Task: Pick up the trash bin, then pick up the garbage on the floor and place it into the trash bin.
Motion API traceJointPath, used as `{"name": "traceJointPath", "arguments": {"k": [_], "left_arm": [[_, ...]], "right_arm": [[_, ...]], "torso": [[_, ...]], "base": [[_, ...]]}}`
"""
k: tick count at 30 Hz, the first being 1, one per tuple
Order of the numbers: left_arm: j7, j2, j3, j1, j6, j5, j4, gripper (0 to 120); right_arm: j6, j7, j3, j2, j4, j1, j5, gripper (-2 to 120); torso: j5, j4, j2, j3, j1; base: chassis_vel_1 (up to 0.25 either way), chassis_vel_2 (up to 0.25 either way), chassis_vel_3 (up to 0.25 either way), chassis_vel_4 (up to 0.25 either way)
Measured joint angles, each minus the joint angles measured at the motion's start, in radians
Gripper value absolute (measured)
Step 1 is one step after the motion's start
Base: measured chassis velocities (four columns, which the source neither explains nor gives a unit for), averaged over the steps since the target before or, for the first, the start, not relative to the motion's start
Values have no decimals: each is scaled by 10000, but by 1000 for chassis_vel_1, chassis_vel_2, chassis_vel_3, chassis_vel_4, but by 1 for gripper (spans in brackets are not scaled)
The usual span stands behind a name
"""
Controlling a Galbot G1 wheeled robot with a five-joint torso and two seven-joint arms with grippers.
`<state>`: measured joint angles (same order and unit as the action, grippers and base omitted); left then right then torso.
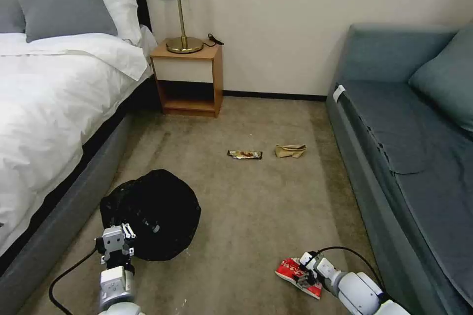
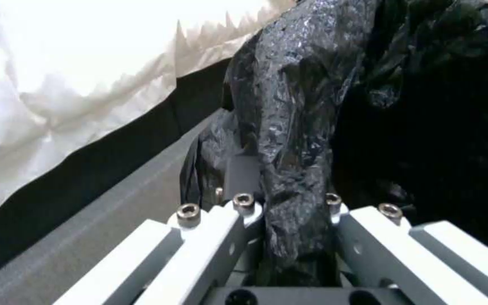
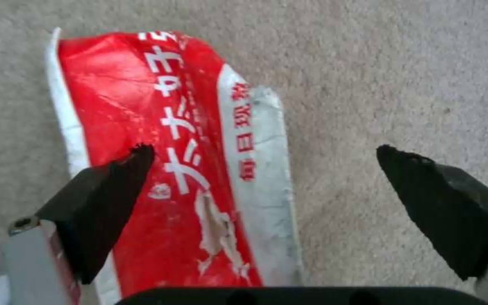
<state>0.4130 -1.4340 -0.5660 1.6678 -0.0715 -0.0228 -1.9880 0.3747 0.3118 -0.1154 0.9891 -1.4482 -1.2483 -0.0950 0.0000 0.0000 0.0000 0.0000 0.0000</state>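
While right pincer [image 3: 264,156] gapes, snack bag [image 3: 165,169] lies beneath.

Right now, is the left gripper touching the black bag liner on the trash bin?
Touching. The left wrist view shows the left gripper with its fingers closed on a bunched fold of the black bag liner; the plastic runs down between them with no gap.

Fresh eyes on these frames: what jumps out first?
The black plastic bag liner of the trash bin, bulging on the carpet beside the bed, with the left gripper shut on its rim. Next, the red-white snack bag on the floor near the sofa, between the open right gripper's fingers. Farther off lie a gold-brown candy wrapper and tan paper wad.
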Motion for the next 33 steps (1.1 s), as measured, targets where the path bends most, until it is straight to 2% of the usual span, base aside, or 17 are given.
{"name": "traceJointPath", "arguments": {"k": [5,8,9,11,12,15,17,19,23,24,26,27,30,33], "left_arm": [[0,-36,36,20,-40,0,31,4],[112,-61,37,12,-44,-3,65,4],[112,-61,37,12,-44,-3,65,4],[132,-63,31,19,-70,-3,75,4],[132,-63,31,19,-70,-3,75,4],[136,-65,30,82,-119,-11,76,4],[138,-64,30,93,-122,-14,73,4],[140,-60,31,129,-146,-32,39,4],[139,-57,32,162,-169,-42,11,4],[140,-53,33,205,-203,-44,4,4],[139,-49,28,264,-265,-49,4,4],[139,-49,28,264,-265,-49,4,4],[148,-63,4,292,-362,-72,23,4],[177,-89,-6,275,-455,-103,72,4]], "right_arm": [[-6,170,-21,46,143,97,-146,96],[-44,225,-25,101,231,110,-205,82],[-44,225,-25,101,231,110,-205,82],[-88,263,-43,130,294,113,-273,71],[-88,263,-43,130,294,113,-273,71],[-171,284,-81,159,371,116,-357,56],[-175,284,-89,162,373,115,-362,53],[-187,283,-122,172,374,114,-375,41],[-204,277,-141,186,367,95,-382,33],[-219,272,-154,194,356,76,-406,25],[-249,256,-175,209,336,47,-445,17],[-249,256,-175,209,336,47,-445,17],[-265,232,-178,305,360,89,-582,2],[-303,186,-178,495,502,243,-743,0]], "torso": [[-1,0,0,0,0],[0,0,0,0,0],[0,0,0,0,0],[0,0,0,0,0],[0,0,0,0,0],[0,0,0,0,0],[0,0,0,0,0],[0,0,0,0,0],[0,-1,0,0,0],[0,0,0,0,0],[-1,0,0,0,0],[-1,0,0,0,0],[0,-1,0,0,0],[-2,0,0,0,0]], "base": [[0,0,0,0],[0,0,0,0],[0,0,0,0],[0,0,0,0],[0,0,0,0],[0,0,0,0],[0,0,0,0],[0,0,0,0],[0,0,0,0],[0,0,0,0],[0,0,0,0],[0,0,0,0],[0,0,0,0],[0,0,0,0]]}}
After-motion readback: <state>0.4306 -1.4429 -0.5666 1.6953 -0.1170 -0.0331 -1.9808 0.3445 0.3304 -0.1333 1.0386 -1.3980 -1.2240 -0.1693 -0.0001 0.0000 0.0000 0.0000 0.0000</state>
